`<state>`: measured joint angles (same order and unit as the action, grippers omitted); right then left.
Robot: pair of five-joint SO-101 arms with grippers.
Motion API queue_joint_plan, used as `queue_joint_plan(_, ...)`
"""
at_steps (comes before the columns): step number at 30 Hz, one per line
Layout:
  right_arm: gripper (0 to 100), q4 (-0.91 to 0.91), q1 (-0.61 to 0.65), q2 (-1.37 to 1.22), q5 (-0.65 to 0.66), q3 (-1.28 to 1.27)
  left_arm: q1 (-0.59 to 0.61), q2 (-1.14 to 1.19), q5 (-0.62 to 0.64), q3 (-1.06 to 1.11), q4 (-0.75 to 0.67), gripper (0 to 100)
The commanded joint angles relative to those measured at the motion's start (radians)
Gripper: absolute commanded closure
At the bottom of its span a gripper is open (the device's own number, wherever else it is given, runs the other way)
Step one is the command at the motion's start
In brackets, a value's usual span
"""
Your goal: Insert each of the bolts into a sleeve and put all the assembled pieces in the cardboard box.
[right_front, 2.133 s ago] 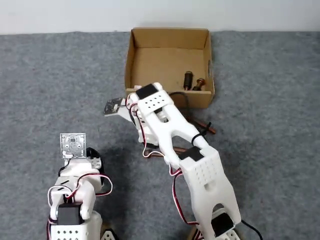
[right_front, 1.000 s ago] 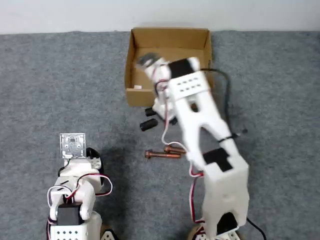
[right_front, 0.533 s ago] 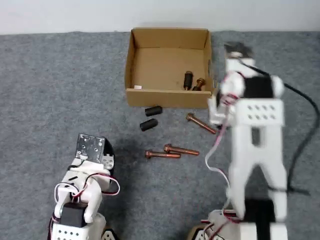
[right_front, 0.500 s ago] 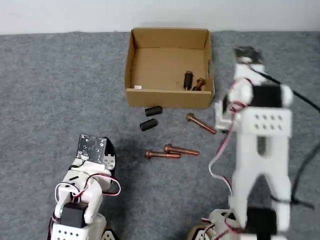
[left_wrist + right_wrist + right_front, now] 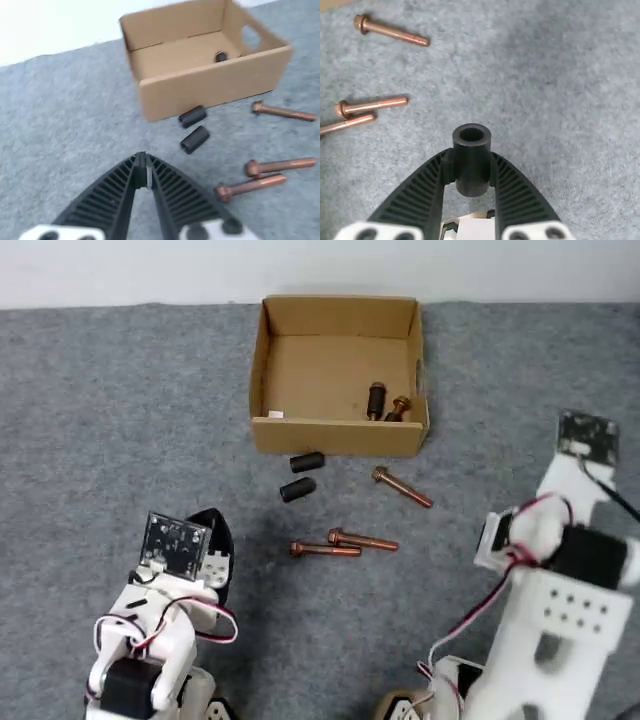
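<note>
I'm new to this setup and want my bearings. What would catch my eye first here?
The right claw grips a black sleeve, its bore showing, over the grey carpet. Three copper bolts lie loose in front of the cardboard box, with two more sleeves beside its front wall.

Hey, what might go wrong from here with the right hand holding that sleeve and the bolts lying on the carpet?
The right hand grips the sleeve only near its fingertips, so a bolt pushed in may tilt or slip it. The two bolts lie close together; the shut left hand, going for one, could knock the other away.
</note>
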<state>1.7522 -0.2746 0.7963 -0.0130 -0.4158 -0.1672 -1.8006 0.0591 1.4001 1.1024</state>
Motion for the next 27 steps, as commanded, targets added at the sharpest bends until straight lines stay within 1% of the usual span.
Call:
queue_joint_plan(1, 99.1, -0.013, -0.030, 0.113, -0.009, -0.060, -0.026, 0.094, 0.075, -0.133, 0.035, 99)
queue_joint_plan(5, 99.1, -0.041, -0.030, 0.248, -0.009, -0.167, -0.035, 0.342, 0.178, -0.302, 0.037, 99)
queue_joint_plan(11, 99.1, -0.059, -0.030, 0.461, -0.005, -0.293, -0.173, 0.729, 0.373, -0.581, 0.034, 99)
queue_joint_plan(14, 99.1, -0.084, -0.030, 0.539, -0.003, -0.325, -0.229, 0.882, 0.431, -0.688, 0.034, 99)
queue_joint_plan(19, 99.1, -0.094, -0.031, 0.596, -0.005, -0.394, -0.307, 1.089, 0.488, -0.796, 0.034, 99)
queue_joint_plan(24, 99.1, -0.094, -0.113, 0.607, -0.003, -0.396, -0.374, 1.287, 0.612, -0.931, 0.032, 99)
queue_joint_plan(27, 99.1, -0.094, -0.166, 0.607, -0.003, -0.396, -0.387, 1.433, 0.677, -1.024, 0.035, 99)
